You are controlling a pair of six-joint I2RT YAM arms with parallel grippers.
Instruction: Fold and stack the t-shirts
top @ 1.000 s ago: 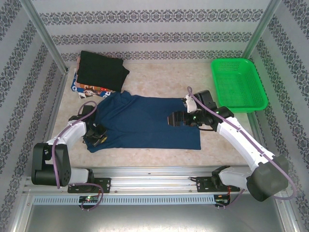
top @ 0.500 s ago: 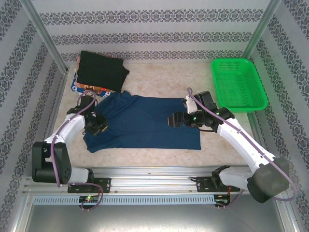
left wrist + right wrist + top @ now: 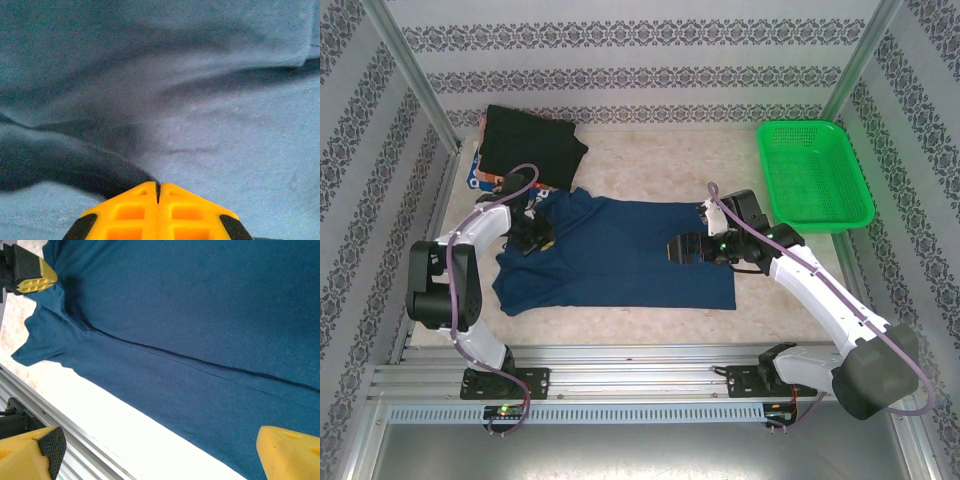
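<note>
The navy blue t-shirt (image 3: 620,255) lies spread out, plain side up, in the middle of the table. My left gripper (image 3: 535,238) sits at the shirt's left side, and in the left wrist view its yellow fingers (image 3: 158,187) are shut on a dark hem of the navy cloth (image 3: 210,125). My right gripper (image 3: 678,248) hovers open over the shirt's right half, its fingertips (image 3: 290,450) far apart above the cloth (image 3: 190,315). At the back left, a folded black t-shirt (image 3: 532,145) rests on the multicoloured printed one (image 3: 485,180).
A green plastic mesh basket (image 3: 812,172) stands at the back right. The metal rail (image 3: 640,365) runs along the near table edge. Bare tabletop (image 3: 660,160) lies behind the navy shirt. My left gripper's yellow finger (image 3: 32,277) appears in the right wrist view.
My left gripper has moved away from the near edge, up along the shirt's left side and slightly right, drawing navy cloth with it. The right arm has stayed put.
</note>
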